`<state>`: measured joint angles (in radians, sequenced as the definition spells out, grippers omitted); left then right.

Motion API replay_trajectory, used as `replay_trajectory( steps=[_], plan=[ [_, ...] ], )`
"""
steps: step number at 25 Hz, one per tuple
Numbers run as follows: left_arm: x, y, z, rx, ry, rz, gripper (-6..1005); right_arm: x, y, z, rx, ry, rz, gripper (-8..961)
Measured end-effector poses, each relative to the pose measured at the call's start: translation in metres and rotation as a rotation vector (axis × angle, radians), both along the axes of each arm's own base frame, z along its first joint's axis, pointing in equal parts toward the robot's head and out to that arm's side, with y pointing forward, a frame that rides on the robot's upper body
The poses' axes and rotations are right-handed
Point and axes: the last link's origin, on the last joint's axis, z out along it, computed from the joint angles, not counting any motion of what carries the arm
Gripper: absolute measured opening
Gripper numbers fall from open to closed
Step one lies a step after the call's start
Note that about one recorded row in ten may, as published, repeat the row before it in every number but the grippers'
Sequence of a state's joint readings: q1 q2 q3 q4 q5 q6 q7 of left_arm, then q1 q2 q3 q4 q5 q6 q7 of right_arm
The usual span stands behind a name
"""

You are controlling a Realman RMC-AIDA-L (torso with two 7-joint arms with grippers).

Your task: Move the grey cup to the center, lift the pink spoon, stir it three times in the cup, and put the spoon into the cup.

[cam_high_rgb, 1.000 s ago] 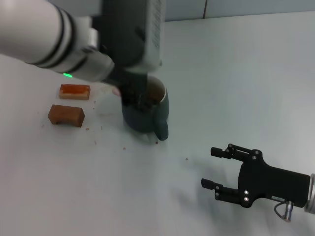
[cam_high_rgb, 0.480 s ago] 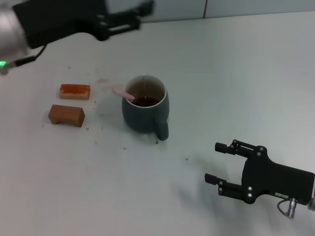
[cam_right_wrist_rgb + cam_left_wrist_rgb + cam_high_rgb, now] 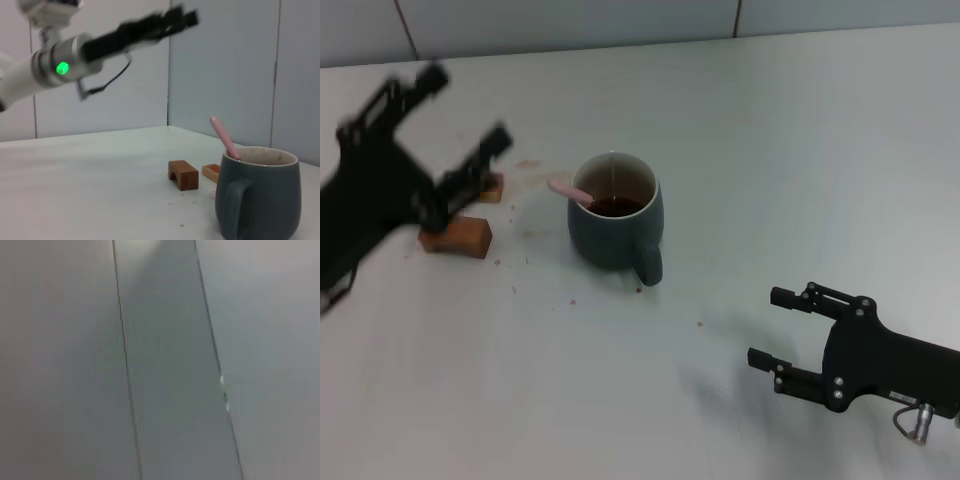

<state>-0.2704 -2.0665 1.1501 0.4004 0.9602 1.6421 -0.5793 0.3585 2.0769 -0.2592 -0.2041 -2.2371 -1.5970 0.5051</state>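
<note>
The grey cup (image 3: 616, 220) stands near the middle of the table with its handle toward me; it also shows in the right wrist view (image 3: 260, 195). The pink spoon (image 3: 570, 191) rests inside it, its handle leaning over the left rim, and shows in the right wrist view (image 3: 224, 137) too. My left gripper (image 3: 465, 125) is open and empty, raised to the left of the cup and blurred by motion. My right gripper (image 3: 778, 329) is open and empty, low at the front right.
Two brown blocks lie left of the cup: one (image 3: 455, 238) nearer me, the other (image 3: 490, 189) partly behind my left gripper. Small crumbs dot the table around the cup. A wall runs along the back.
My left gripper has let go of the spoon, lifted away from the cup and swung out to the left. The spoon stays in the cup. My right gripper has drifted slightly right.
</note>
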Motion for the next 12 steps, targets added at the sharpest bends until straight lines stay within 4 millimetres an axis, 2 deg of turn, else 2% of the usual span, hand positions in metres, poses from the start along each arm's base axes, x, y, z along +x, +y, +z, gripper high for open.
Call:
replay_trajectory(
  steps=[2,3,5,9,10,12],
  plan=[
    [-0.008,-0.007,-0.005,0.018,0.023,0.021,806,0.000,0.000,0.000,0.002,-0.001,0.001,730],
    [-0.023,-0.022,-0.017,0.036,0.058,0.081,806,0.000,0.000,0.000,0.003,-0.001,0.001,730],
    [-0.032,-0.030,-0.024,0.031,0.069,0.129,806,0.000,0.000,0.000,0.003,-0.002,0.002,730],
    [-0.037,-0.035,-0.028,0.018,0.071,0.160,806,0.000,0.000,0.000,0.003,-0.002,0.003,730],
    [-0.045,-0.044,-0.035,-0.012,0.072,0.209,806,0.000,0.000,0.000,0.003,-0.002,0.003,729],
    [-0.048,-0.049,-0.037,-0.024,0.072,0.225,806,0.000,0.000,0.000,0.004,-0.002,0.002,729]
  ],
)
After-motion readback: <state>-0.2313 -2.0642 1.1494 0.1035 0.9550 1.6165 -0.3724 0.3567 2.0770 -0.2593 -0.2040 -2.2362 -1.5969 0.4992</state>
